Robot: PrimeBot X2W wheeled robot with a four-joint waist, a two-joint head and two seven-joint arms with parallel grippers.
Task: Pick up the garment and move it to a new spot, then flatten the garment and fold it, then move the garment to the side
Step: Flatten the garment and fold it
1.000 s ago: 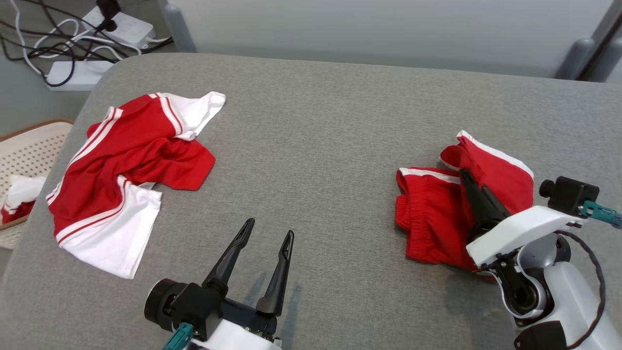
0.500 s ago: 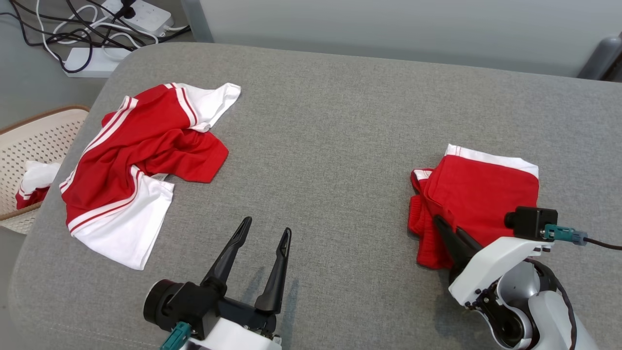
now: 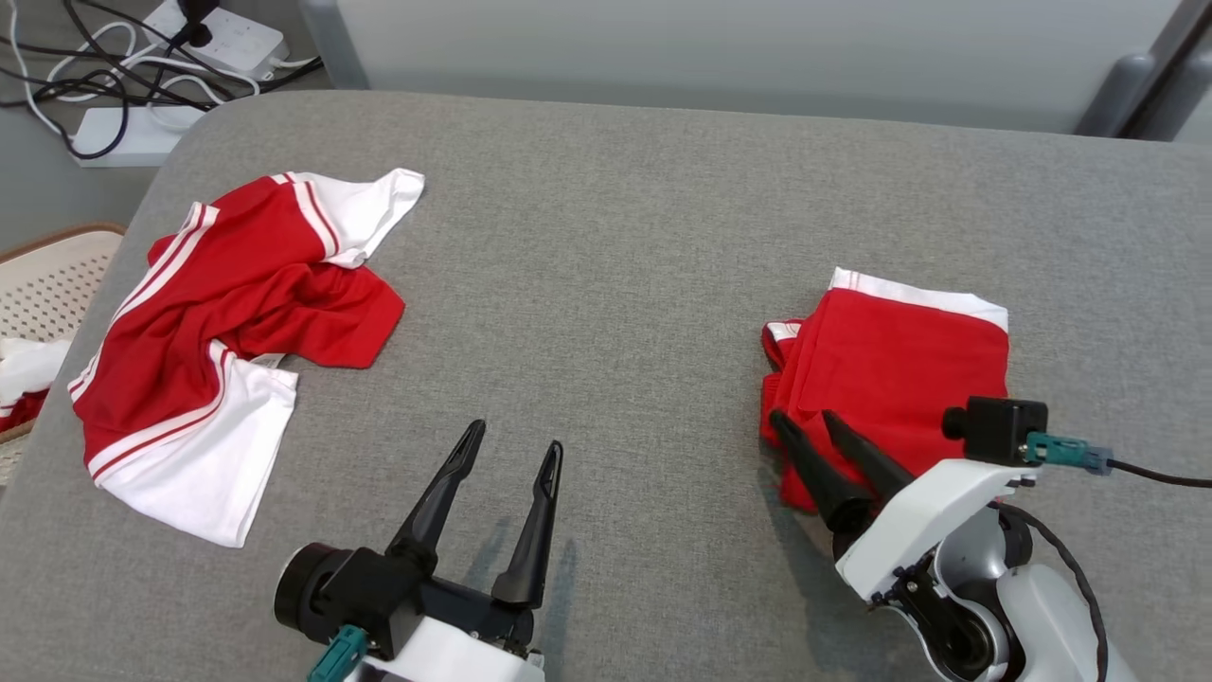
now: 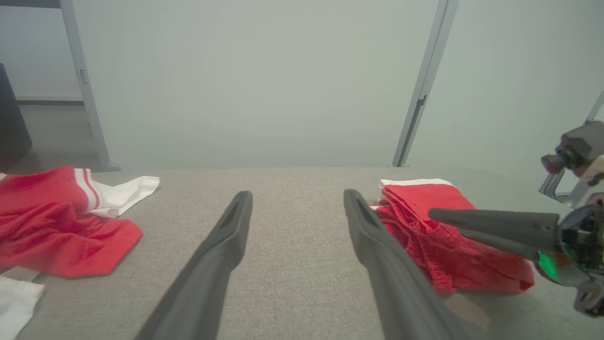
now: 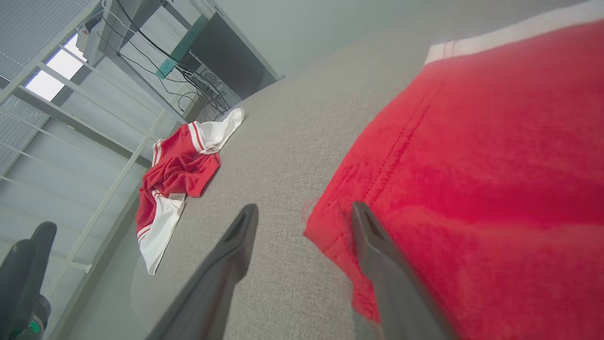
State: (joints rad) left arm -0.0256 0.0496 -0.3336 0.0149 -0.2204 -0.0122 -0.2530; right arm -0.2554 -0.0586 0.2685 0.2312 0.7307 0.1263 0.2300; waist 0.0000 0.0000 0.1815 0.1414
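Folded garment (image 3: 900, 369) lay on the right side of the table (image 3: 606, 237), just ahead of the right arm. Red shorts, folded to a near-square block, so no clear long axis. White hem band ran along the far edge, facing away from the robot and slightly slanted. Gathered waistband layers showed at the left edge.

Right jaws stood well apart, gripping nothing. In the right wrist view one finger (image 5: 382, 269) lay over the garment's near-left corner, the other over grey table. Left jaws were also wide apart and empty, above the table's near middle.

Second garment (image 3: 227, 322), red and white, lay crumpled at the table's left side, well apart; open table ran between the two. Basket (image 3: 47, 284) sat beyond the left edge. Power strips (image 3: 128, 142) and cables were on the floor behind.
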